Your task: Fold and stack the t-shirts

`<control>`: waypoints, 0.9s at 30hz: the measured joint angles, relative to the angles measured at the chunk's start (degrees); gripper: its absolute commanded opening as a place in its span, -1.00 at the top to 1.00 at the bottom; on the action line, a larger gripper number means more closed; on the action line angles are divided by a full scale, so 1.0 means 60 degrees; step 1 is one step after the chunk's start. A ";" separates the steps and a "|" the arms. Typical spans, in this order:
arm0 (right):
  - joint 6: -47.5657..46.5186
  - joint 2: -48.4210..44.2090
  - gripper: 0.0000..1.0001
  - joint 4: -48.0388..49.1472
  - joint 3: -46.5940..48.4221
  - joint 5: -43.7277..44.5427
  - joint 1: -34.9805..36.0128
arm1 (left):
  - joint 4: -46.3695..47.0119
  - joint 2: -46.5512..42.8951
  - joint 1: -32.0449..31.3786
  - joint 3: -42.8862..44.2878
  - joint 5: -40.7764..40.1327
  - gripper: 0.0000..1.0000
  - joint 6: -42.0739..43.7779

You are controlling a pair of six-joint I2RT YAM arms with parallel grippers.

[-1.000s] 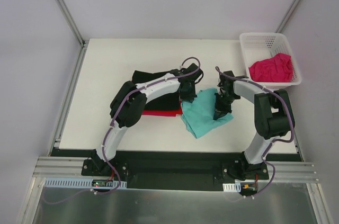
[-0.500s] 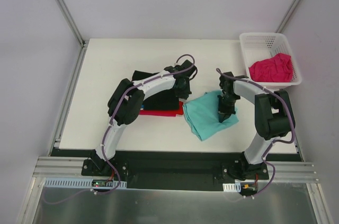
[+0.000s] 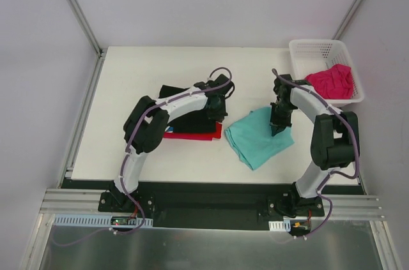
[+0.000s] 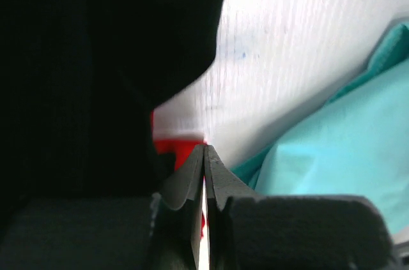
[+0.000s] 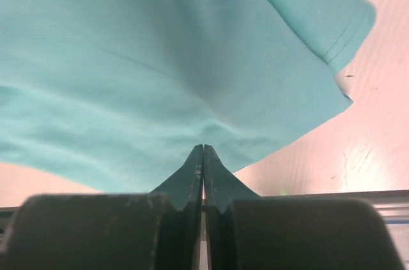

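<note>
As my right arm swung out to the right over the last second, the teal-green cloth t-shirt got dragged along. It now sits on the right half of the white table, its left corner just beside the stack. My right gripper is shut and empty, just above the teal shirt, in from its edge. My left gripper, jaws pressed together with nothing in them, has backed off the teal shirt. It is now at the right edge of the black cloth t-shirt, which lies on the red cloth t-shirt.

My read: two are stacked, the teal one is still being repositioned and isn't neatly folded. The magenta-pink cloth t-shirt waits in the white plastic lattice basket.

The teal shirt lies skewed to the table edge, one corner pointing at the near edge. It is nearly as wide as long, so I can't call its long axis firmly; roughly left to right, slightly tilted.
</note>
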 measured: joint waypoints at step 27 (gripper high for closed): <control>-0.0488 0.4164 0.98 -0.0386 0.5067 -0.0211 -0.0076 | -0.0011 -0.3544 -0.2331 -0.2860 -0.0229 1.00 -0.1311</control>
